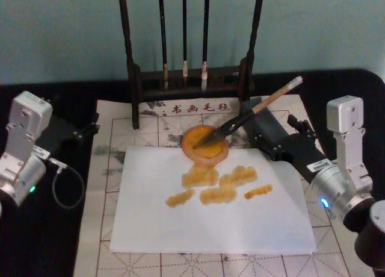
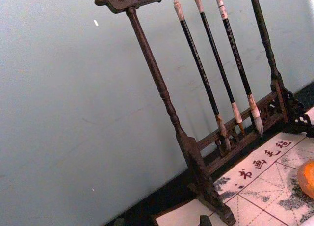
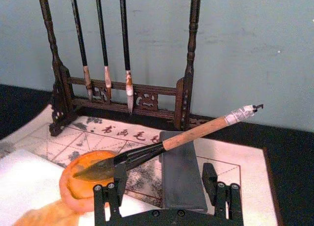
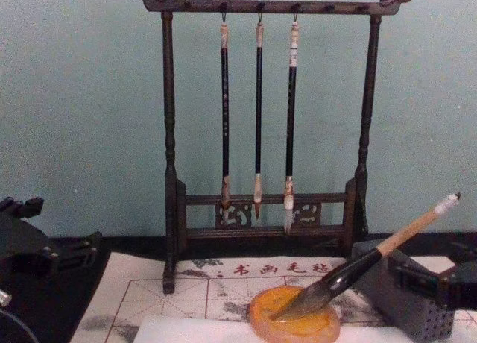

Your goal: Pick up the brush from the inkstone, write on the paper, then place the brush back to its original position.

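The brush [image 1: 252, 111] lies tilted, its dark tuft resting in the round orange inkstone [image 1: 204, 146] and its tan handle leaning up to the right over a grey block [image 3: 181, 172]. My right gripper [image 1: 267, 125] sits open just in front of the brush, its fingers [image 3: 115, 186] spread on either side of the block and below the shaft, holding nothing. The white paper [image 1: 150, 217] in front of the inkstone carries several orange strokes [image 1: 216, 183]. In the chest view the brush [image 4: 358, 272] rises from the inkstone [image 4: 294, 324]. My left gripper [image 1: 84, 127] is parked open at the far left.
A dark wooden rack [image 1: 192, 78] with three thin hanging brushes [image 4: 257, 112] stands behind the inkstone. A gridded felt mat [image 1: 120, 117] lies under the paper on the black table. A grey cable [image 1: 63, 186] loops by the left arm.
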Controlling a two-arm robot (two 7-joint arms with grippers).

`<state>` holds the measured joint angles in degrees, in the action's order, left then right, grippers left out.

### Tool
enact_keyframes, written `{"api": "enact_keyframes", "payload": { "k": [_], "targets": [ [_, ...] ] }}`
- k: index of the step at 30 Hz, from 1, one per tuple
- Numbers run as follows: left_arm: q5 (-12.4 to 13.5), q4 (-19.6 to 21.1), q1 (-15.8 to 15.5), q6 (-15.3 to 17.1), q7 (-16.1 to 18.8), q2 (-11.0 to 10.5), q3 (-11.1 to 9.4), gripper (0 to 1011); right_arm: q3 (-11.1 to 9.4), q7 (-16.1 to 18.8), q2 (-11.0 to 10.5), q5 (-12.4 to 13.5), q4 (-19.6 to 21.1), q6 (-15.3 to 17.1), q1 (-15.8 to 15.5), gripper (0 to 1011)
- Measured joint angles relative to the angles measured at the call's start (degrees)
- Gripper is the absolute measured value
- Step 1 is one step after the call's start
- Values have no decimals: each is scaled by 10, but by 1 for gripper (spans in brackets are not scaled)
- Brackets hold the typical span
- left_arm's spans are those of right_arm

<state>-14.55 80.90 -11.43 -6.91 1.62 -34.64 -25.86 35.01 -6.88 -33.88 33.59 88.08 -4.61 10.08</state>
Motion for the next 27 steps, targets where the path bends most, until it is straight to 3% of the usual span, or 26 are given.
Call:
{"api": "enact_keyframes", "payload": {
  "k": [6,27],
  "targets": [
    [0,0,0,0,0,0,0,1001,1,-10,3,-26,-1,0,-1,1003],
    [0,0,0,0,0,0,0,1001,1,-10,2,-24,-2,1,-1,1002]
  ]
}}
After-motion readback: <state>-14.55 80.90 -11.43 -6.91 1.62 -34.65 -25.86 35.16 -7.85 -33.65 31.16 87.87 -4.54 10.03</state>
